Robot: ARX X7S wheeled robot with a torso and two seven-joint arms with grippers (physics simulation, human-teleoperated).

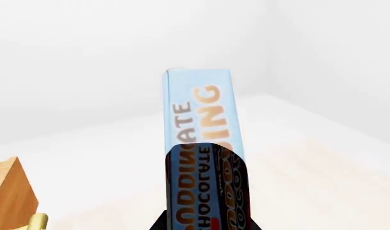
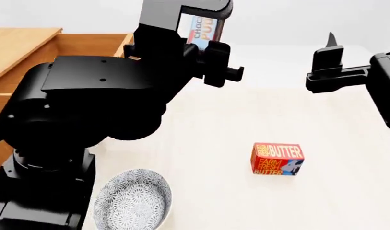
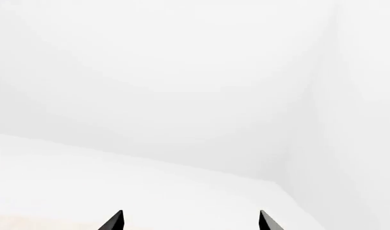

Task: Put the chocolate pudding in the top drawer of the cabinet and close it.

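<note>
Currently: left gripper (image 2: 198,24) clamped on slim blue-and-brown chocolate pudding box (image 1: 201,143), raised beside the open orange-brown wooden top drawer (image 2: 95,44); carry fully over cavity before release; right gripper (image 3: 190,221) spread, empty.

The pale cream table (image 2: 278,110) carries a red-orange butter box (image 2: 277,158) near its middle. A grey-and-white patterned bowl (image 2: 132,201) sits at the near left, well apart from it.

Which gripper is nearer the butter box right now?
Right. The right gripper hangs raised, beyond the butter box; the left gripper, holding the chocolate pudding, is farther off beside the cabinet.
</note>
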